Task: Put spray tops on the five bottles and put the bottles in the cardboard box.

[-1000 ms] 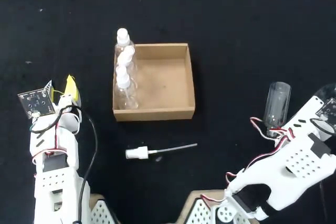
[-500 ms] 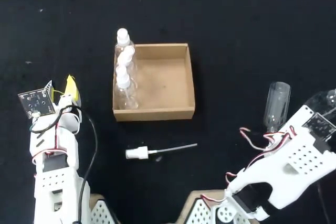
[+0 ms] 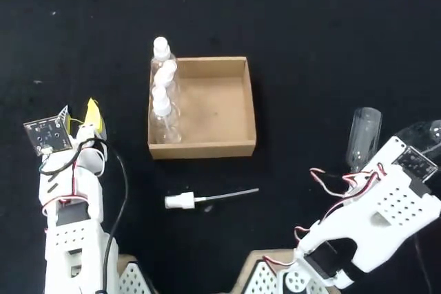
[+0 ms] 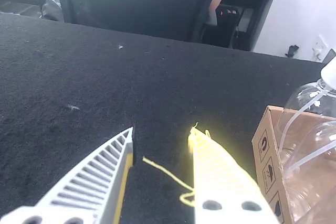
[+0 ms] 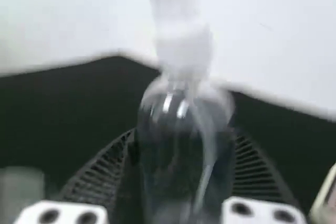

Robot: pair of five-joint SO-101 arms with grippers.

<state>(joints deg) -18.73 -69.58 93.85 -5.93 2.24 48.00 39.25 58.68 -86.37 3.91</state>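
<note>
The table [image 3: 310,46] is covered with black cloth, and behind its far edge there are dark furniture and a white wall. The cardboard box [image 3: 213,149] is open and sits around the middle of the table, a little toward the far edge. Inside it, three bottles [image 3: 165,125] with white spray tops stand in a row against the left wall. The farthest one is in the far left corner of the box. The other part of the box floor is bare cardboard.

One loose spray top [image 3: 180,201] lies flat between the box and the near edge, and its thin tube points toward the right edge.

The left gripper [image 4: 161,132] is well above the cloth, between the box and the left edge. Its fingers are apart and hold nothing.

The right gripper [image 5: 182,136] is close to the right edge. Its fingers are opening on both sides of a clear bottle [image 5: 178,114] with a white top. Just beside this arm is another clear bottle [image 3: 363,135]. I cannot tell if it stands or lies.
</note>
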